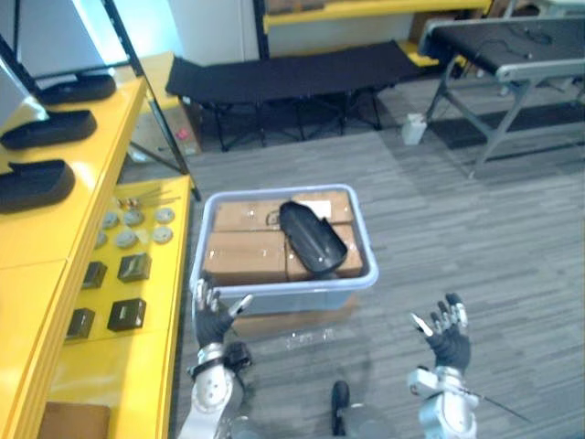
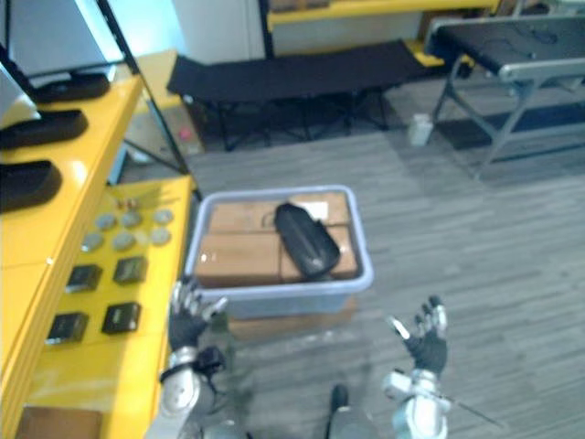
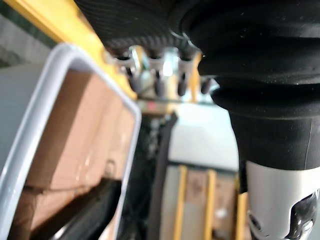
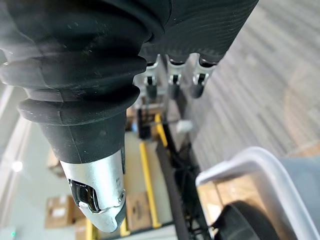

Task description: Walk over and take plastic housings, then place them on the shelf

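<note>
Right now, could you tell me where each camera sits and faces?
Left eye: head, looking down at the bin holding a black housing; left hand and right hand raised, open.
Right eye: beside it, same scene.
Left wrist: along its hand, toward the bin's rim.
Right wrist: along its hand, toward the bin's corner.
All share the bin.

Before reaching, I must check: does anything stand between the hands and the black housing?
Only the near wall of the bin. The black housing lies uncovered on cardboard boxes; left hand and right hand are open.

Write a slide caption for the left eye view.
Left hand and right hand open before bin holding black plastic housing.
</note>
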Controlling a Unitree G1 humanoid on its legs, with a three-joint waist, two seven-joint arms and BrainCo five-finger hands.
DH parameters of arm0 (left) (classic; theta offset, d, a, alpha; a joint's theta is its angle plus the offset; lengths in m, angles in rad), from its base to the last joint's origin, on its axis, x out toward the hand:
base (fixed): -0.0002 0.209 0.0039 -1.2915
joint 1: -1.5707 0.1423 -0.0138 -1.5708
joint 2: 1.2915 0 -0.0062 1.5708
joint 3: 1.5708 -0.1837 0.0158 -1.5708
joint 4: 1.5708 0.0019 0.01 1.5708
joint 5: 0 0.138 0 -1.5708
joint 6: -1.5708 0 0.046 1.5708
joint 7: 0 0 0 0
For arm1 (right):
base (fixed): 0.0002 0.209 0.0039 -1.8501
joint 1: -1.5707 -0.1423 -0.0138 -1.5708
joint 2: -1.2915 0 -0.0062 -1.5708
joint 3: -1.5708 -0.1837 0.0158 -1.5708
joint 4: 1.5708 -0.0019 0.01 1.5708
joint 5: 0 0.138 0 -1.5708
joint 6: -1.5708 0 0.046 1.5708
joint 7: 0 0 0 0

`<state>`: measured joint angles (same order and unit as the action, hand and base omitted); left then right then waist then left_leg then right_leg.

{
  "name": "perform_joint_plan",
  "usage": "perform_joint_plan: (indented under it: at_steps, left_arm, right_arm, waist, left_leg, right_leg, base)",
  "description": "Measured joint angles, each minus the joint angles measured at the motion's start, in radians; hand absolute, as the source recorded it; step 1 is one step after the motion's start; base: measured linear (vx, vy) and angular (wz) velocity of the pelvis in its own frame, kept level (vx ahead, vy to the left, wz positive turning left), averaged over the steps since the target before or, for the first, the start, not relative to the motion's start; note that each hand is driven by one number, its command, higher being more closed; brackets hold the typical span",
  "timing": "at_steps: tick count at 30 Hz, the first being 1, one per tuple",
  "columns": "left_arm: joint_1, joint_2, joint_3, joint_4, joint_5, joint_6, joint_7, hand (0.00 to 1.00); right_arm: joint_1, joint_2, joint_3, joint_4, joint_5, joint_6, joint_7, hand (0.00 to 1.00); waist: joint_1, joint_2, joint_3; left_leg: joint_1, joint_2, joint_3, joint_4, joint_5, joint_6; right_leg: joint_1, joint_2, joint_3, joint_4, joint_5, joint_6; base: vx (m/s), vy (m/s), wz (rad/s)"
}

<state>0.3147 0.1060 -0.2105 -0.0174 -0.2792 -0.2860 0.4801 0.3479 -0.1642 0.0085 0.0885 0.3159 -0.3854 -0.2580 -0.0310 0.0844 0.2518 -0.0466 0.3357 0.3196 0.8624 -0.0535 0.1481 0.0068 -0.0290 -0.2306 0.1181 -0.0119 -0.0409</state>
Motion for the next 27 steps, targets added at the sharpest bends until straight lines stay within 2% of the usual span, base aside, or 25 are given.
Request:
perform_joint_plan:
  at_steps: [1,2,3,4,5,6,7,8,11,12,13,14,15,16,17,18,19,20,21,22,23,24,25,26,27]
  left_arm:
    - [0.024,0.002,0.015,-0.006,-0.010,0.000,-0.024,0.00]
    - [0.033,-0.002,0.014,-0.008,-0.027,0.004,-0.031,0.00]
    - [0.050,-0.007,0.014,-0.027,-0.037,0.007,-0.048,0.00]
    - [0.062,-0.008,0.014,-0.054,-0.037,0.009,-0.067,0.00]
    - [0.066,-0.011,0.014,-0.065,-0.037,0.009,-0.071,0.00]
    - [0.078,-0.039,0.020,-0.088,-0.036,0.007,-0.074,0.00]
    - [0.079,-0.036,0.029,-0.097,-0.036,0.004,-0.076,0.00]
    - [0.073,-0.026,0.046,-0.084,-0.035,0.005,-0.076,0.00]
    - [0.070,-0.036,0.041,-0.083,-0.036,0.011,-0.083,0.00]
    - [0.066,-0.035,0.046,-0.091,-0.036,0.009,-0.094,0.00]
    - [0.063,-0.034,0.050,-0.110,-0.035,0.009,-0.097,0.00]
    - [0.060,-0.034,0.054,-0.119,-0.034,0.007,-0.097,0.00]
    - [0.051,-0.035,0.060,-0.125,-0.033,0.004,-0.095,0.00]
    - [0.044,-0.027,0.067,-0.125,-0.030,0.004,-0.089,0.00]
    - [0.040,-0.024,0.072,-0.126,-0.026,0.003,-0.087,0.00]
    - [0.039,-0.021,0.072,-0.128,-0.026,0.003,-0.085,0.00]
    - [0.037,-0.010,0.076,-0.135,-0.026,0.002,-0.076,0.00]
    - [0.010,0.009,0.080,-0.144,-0.026,-0.001,-0.066,0.00]
    - [0.000,0.013,0.083,-0.144,-0.028,-0.001,-0.062,0.00]
    - [-0.007,0.018,0.087,-0.143,-0.028,-0.001,-0.058,0.00]
    - [-0.010,0.030,0.090,-0.143,-0.029,-0.004,-0.051,0.00]
    - [-0.009,0.041,0.092,-0.143,-0.030,-0.004,-0.048,0.00]
    - [-0.011,0.053,0.104,-0.132,-0.037,-0.003,-0.046,0.00]
    - [-0.011,0.045,0.108,-0.129,-0.037,-0.003,-0.046,0.00]
    - [-0.006,0.011,0.116,-0.123,-0.038,-0.003,-0.044,0.00]
  right_arm:
    - [-0.005,-0.002,-0.005,0.003,-0.007,0.001,0.002,0.00]
    - [-0.005,-0.013,-0.008,0.009,-0.006,0.008,0.002,0.00]
    - [-0.010,-0.029,-0.002,0.010,-0.008,0.022,0.002,0.00]
    - [-0.017,-0.030,0.003,0.011,-0.014,0.029,0.000,0.00]
    - [-0.023,-0.034,0.007,0.012,-0.015,0.032,-0.001,0.00]
    - [-0.042,-0.049,0.018,0.006,-0.016,0.033,-0.003,0.00]
    - [-0.071,-0.037,0.040,0.017,-0.018,0.037,-0.004,0.00]
    - [-0.074,-0.031,0.067,0.025,-0.036,0.039,-0.006,0.00]
    - [-0.092,-0.035,0.076,0.036,-0.032,0.040,-0.004,0.00]
    - [-0.097,-0.034,0.076,0.036,-0.022,0.040,-0.005,0.00]
    - [-0.097,-0.031,0.076,0.037,-0.014,0.041,-0.008,0.00]
    - [-0.098,-0.027,0.076,0.038,-0.014,0.042,-0.010,0.00]
    - [-0.101,-0.021,0.078,0.040,-0.014,0.047,-0.013,0.00]
    - [-0.107,-0.004,0.086,0.056,-0.016,0.050,-0.026,0.00]
    - [-0.106,0.014,0.092,0.068,-0.016,0.051,-0.036,0.00]
    - [-0.106,0.018,0.095,0.069,-0.017,0.051,-0.042,0.00]
    - [-0.109,0.022,0.099,0.068,-0.018,0.049,-0.050,0.00]
    - [-0.117,0.023,0.091,0.067,-0.044,0.047,-0.058,0.00]
    - [-0.117,0.023,0.086,0.066,-0.057,0.047,-0.065,0.00]
    - [-0.119,0.023,0.079,0.055,-0.057,0.047,-0.072,0.00]
    - [-0.116,0.023,0.061,0.010,-0.058,0.046,-0.073,0.00]
    - [-0.109,0.023,0.057,-0.007,-0.058,0.046,-0.075,0.00]
    - [-0.099,0.023,0.041,-0.025,-0.057,0.047,-0.073,0.00]
    - [-0.103,0.021,0.037,-0.025,-0.056,0.049,-0.071,0.00]
    - [-0.129,0.007,0.019,-0.039,-0.056,0.049,-0.069,0.00]
  waist:
    - [0.008,-0.007,0.007]
    - [0.007,0.003,0.006]
    - [0.010,0.008,0.007]
    - [0.013,0.007,0.008]
    - [0.018,0.008,0.007]
    - [0.036,0.047,0.004]
    - [0.055,0.037,0.029]
    - [0.057,-0.013,0.037]
    - [0.067,-0.035,0.029]
    - [0.068,-0.049,0.027]
    - [0.067,-0.064,0.032]
    - [0.063,-0.077,0.036]
    - [0.062,-0.086,0.042]
    - [0.055,-0.090,0.049]
    - [0.049,-0.093,0.056]
    - [0.049,-0.091,0.056]
    - [0.044,-0.087,0.053]
    - [0.044,-0.086,0.055]
    - [0.045,-0.084,0.057]
    - [0.045,-0.086,0.056]
    - [0.042,-0.088,0.054]
    - [0.041,-0.096,0.052]
    - [0.034,-0.106,0.050]
    - [0.037,-0.102,0.050]
    - [0.047,-0.072,0.048]
  left_leg:
    - [-0.007,-0.043,-0.047,0.015,-0.069,-0.099]
    - [-0.009,-0.072,-0.065,-0.020,-0.111,-0.116]
    - [-0.026,-0.130,-0.067,-0.097,-0.191,-0.142]
    - [-0.050,-0.189,-0.057,-0.205,-0.234,-0.158]
    - [-0.050,-0.218,-0.049,-0.288,-0.236,-0.159]
    - [-0.044,-0.215,-0.037,-0.492,-0.243,-0.141]
    - [-0.038,-0.210,-0.023,-0.474,-0.199,-0.141]
    - [-0.039,-0.227,-0.009,-0.446,-0.210,-0.146]
    - [-0.048,-0.236,-0.002,-0.467,-0.212,-0.141]
    - [-0.053,-0.249,0.000,-0.475,-0.216,-0.128]
    - [-0.051,-0.264,-0.004,-0.482,-0.228,-0.115]
    - [-0.047,-0.272,-0.004,-0.487,-0.230,-0.116]
    - [-0.041,-0.278,-0.004,-0.488,-0.233,-0.112]
    - [-0.015,-0.272,-0.009,-0.488,-0.232,-0.115]
    - [0.022,-0.261,-0.011,-0.485,-0.228,-0.125]
    - [0.032,-0.256,-0.014,-0.486,-0.228,-0.126]
    - [0.031,-0.243,-0.033,-0.485,-0.228,-0.126]
    - [0.023,-0.221,-0.065,-0.487,-0.227,-0.127]
    - [0.018,-0.212,-0.072,-0.487,-0.227,-0.127]
    - [0.012,-0.204,-0.101,-0.484,-0.229,-0.130]
    - [0.012,-0.187,-0.133,-0.468,-0.249,-0.172]
    - [0.014,-0.188,-0.155,-0.462,-0.265,-0.201]
    - [0.020,-0.183,-0.206,-0.446,-0.304,-0.269]
    - [0.022,-0.174,-0.211,-0.445,-0.304,-0.270]
    - [0.019,-0.137,-0.233,-0.454,-0.297,-0.280]
  right_leg:
    - [-0.030,-0.020,0.001,0.055,-0.003,0.026]
    - [-0.030,-0.018,0.004,0.056,-0.008,0.021]
    - [-0.043,-0.024,0.013,0.049,-0.012,0.015]
    - [-0.046,-0.025,0.012,0.000,-0.011,0.014]
    - [-0.043,-0.020,0.009,-0.038,-0.011,0.015]
    - [-0.061,0.026,-0.008,-0.010,-0.027,0.007]
    - [-0.104,0.002,-0.009,0.174,-0.070,-0.016]
    - [-0.089,-0.031,-0.006,0.200,-0.140,0.043]
    - [-0.108,-0.026,0.008,0.175,-0.135,0.046]
    - [-0.122,-0.037,0.011,0.191,-0.147,0.057]
    - [-0.141,-0.062,0.004,0.244,-0.170,0.079]
    - [-0.169,-0.077,0.001,0.321,-0.166,0.085]
    - [-0.231,-0.110,0.000,0.455,-0.163,0.091]
    - [-0.289,-0.144,-0.011,0.601,-0.154,0.103]
    - [-0.282,-0.158,-0.022,0.618,-0.180,0.062]
    - [-0.282,-0.163,-0.022,0.600,-0.189,0.048]
    - [-0.282,-0.162,-0.020,0.539,-0.191,0.046]
    - [-0.285,-0.160,-0.013,0.396,-0.183,0.053]
    - [-0.288,-0.160,-0.001,0.339,-0.173,0.067]
    - [-0.290,-0.160,0.041,0.264,-0.141,0.075]
    - [-0.278,-0.157,0.127,0.169,-0.049,0.079]
    - [-0.266,-0.161,0.158,0.143,0.022,0.088]
    - [-0.222,-0.165,0.182,0.139,0.081,0.183]
    - [-0.214,-0.159,0.177,0.135,0.068,0.190]
    - [-0.204,-0.127,0.152,0.113,0.060,0.182]
  base:
    - [0.11,0.012,-0.32]
    - [0.08,0.044,-0.23]
    - [0.03,0.037,-0.06]
    - [0.01,0.044,-0.07]
    - [-0.01,0.022,-0.20]
    - [0.00,-0.005,-0.50]
    - [0.06,-0.048,-0.48]
    - [0.08,-0.064,-0.24]
    - [0.08,0.004,-0.11]
    - [0.17,0.062,-0.04]
    - [0.17,0.051,0.04]
    - [0.15,0.045,0.10]
    - [0.16,0.048,0.19]
    - [0.23,0.025,0.29]
    - [0.30,-0.006,0.30]
    - [0.28,-0.059,0.30]
    - [0.32,-0.123,0.44]
    - [0.26,-0.139,0.49]
    - [0.27,-0.159,0.48]
    - [0.28,-0.226,0.51]
    - [0.28,-0.252,0.56]
    - [0.37,-0.420,0.87]
    - [0.20,-0.269,0.59]
    - [0.22,-0.323,0.43]
    - [0.19,-0.239,0.14]
